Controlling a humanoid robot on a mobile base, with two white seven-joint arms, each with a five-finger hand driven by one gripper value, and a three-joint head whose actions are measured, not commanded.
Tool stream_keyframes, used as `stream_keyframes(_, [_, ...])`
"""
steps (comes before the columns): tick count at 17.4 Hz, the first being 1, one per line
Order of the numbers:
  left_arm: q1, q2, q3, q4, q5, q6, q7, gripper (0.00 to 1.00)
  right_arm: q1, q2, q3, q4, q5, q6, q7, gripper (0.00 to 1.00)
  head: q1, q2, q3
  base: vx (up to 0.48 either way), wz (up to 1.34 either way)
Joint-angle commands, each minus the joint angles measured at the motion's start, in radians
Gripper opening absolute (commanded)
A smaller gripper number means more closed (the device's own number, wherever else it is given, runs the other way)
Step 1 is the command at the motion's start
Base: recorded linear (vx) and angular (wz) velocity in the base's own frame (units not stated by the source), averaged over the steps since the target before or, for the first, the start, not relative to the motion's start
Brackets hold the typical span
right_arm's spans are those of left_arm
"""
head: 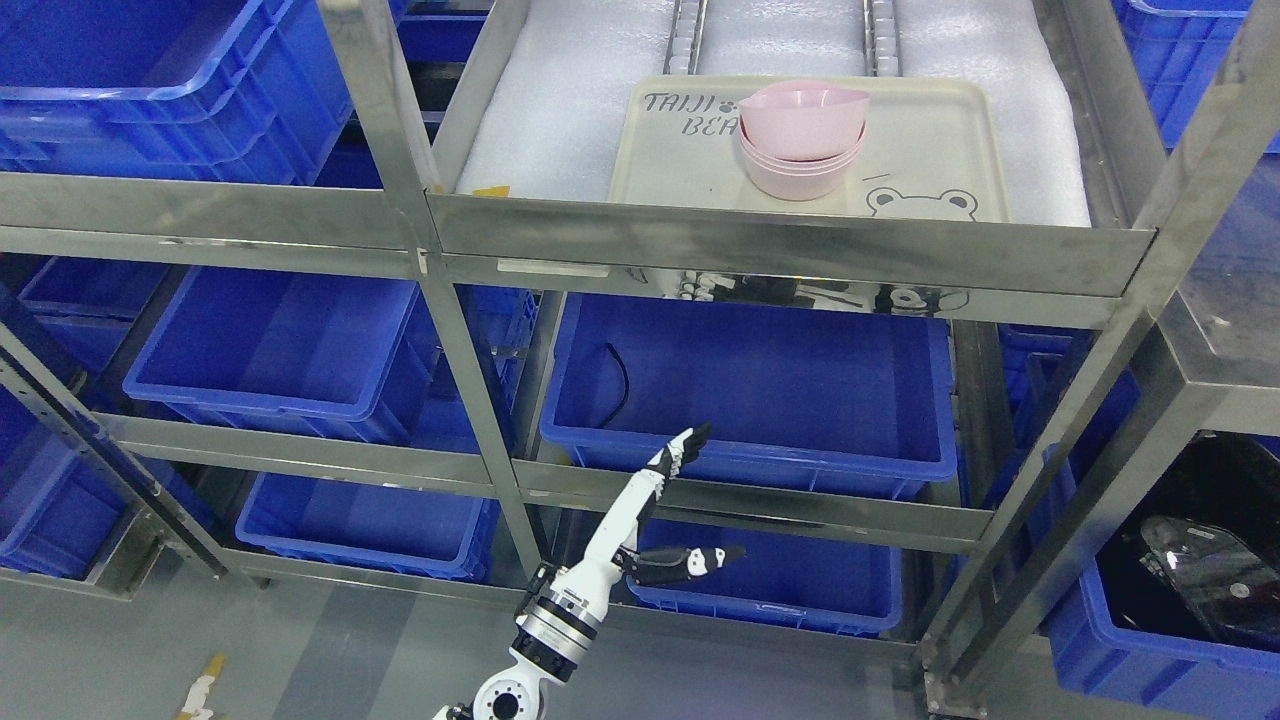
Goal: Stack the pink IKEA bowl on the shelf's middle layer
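Pink bowls [803, 140] nesting on tray [650, 170], upper centre: probably light, stiff, slippery; pinch the rim. Left hand [650, 530] moving low, fingers spread, empty.

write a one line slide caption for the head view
Pink bowls sit stacked on a cream tray on the shelf while the left hand hangs open and empty below.

The shelf [560, 130] lies open from above and in front, its steel rail [790, 250] low across the near edge, uprights [375, 100] flanking it, bare foam left of the tray [930, 140] carrying stacked bowls [803, 140].
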Motion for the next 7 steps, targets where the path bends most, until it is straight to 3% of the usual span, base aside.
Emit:
stream_keyframes(1, [-0.059,0.017,0.17,0.073,0.076,0.074,0.052,1.0,0.015,-0.017,0.0,-0.017,0.0,0.0,0.001,1.0,0.0,0.0,0.0,-0.038,0.18])
stream_keyframes(7, [-0.07,0.017,0.172,0.058,0.083,0.073,0.045,1.0,0.015,-0.017,0.0,-0.017,0.0,0.0,0.001,1.0,0.0,0.0,0.0,0.0,0.04])
